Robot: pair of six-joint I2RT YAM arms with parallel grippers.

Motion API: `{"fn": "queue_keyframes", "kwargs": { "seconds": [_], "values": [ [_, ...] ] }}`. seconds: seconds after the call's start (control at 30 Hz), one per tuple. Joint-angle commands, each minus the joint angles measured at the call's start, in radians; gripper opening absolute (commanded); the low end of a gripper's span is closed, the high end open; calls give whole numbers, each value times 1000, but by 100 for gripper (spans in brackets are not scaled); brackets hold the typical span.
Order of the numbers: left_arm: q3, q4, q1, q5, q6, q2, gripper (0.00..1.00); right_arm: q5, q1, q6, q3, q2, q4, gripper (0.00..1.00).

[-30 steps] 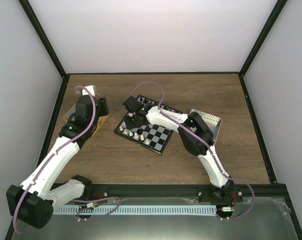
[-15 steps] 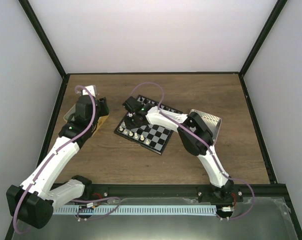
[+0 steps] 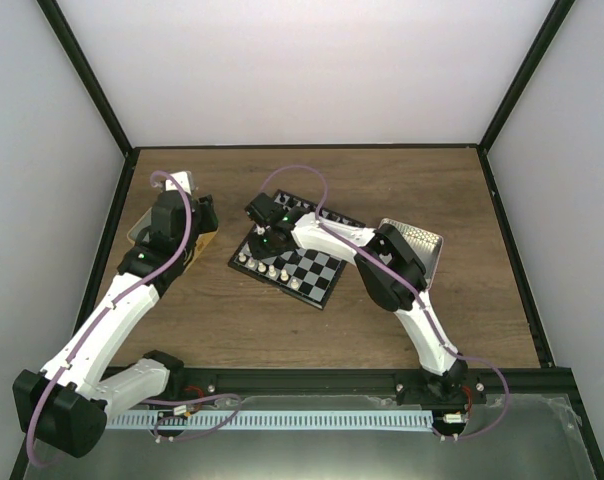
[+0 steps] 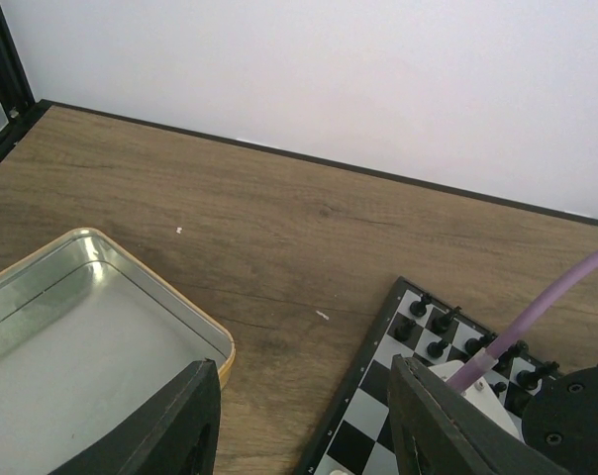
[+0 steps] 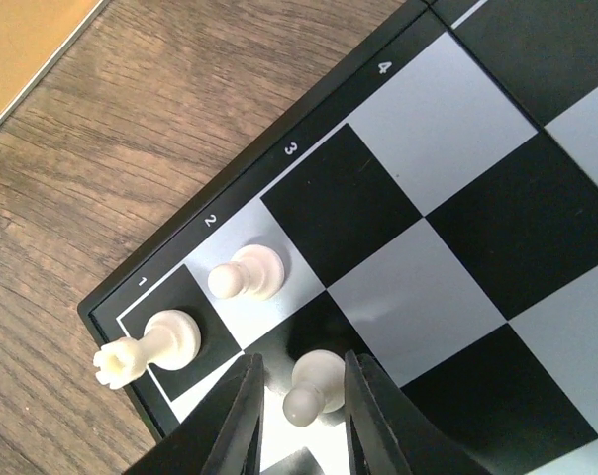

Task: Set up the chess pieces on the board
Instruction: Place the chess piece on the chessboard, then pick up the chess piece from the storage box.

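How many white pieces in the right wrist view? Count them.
3: rook on the corner square, pawn beside it, second pawn between the fingers. Others may be hidden.

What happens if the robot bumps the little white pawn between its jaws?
The pawn would probably tip: it looks tall over a small round base. Once down, it might roll. It fits inside one board square, so likely light.

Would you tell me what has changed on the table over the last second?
Nothing visibly moved in the overhead view. The right tool sits over a corner of the board as before, jaws slightly apart around a standing white pawn; the earlier pictures are too coarse to show a release. The left tool, over the tin, is unchanged.
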Motion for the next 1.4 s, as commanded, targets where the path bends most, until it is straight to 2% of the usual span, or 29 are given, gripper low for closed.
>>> {"fn": "queue_keyframes", "kwargs": {
  "seconds": [0.0, 0.2, 0.3, 0.57, 0.8, 0.9, 1.1, 1.27, 1.37],
  "values": [
    [-6, 16, 6, 1, 13, -15, 49, 1, 6, 3, 43, -11, 2, 25],
    [-9, 21, 6, 1, 13, -24, 48, 24, -15, 48, 17, -84, 24, 26],
    [-13, 29, 7, 3, 15, -32, 49, 57, -41, 86, -47, -165, 58, 30],
    [-26, 52, 9, 25, 21, -46, 49, 179, -165, 143, -382, -491, 149, 42],
    [-32, 62, 7, 34, 23, -51, 49, 365, -323, 180, -681, -818, 77, 49],
    [-36, 69, 9, 38, 23, -51, 49, 429, -390, 206, -799, -912, 41, 51],
    [-39, 71, 10, 41, 23, -43, 49, 366, -537, 258, -933, -911, -21, 50],
    [-38, 71, 10, 42, 24, -41, 49, 374, -575, 273, -994, -868, -10, 48],
    [-41, 72, 9, 43, 24, -42, 49, 375, -582, 266, -1008, -845, 19, 42]
  ]
}}
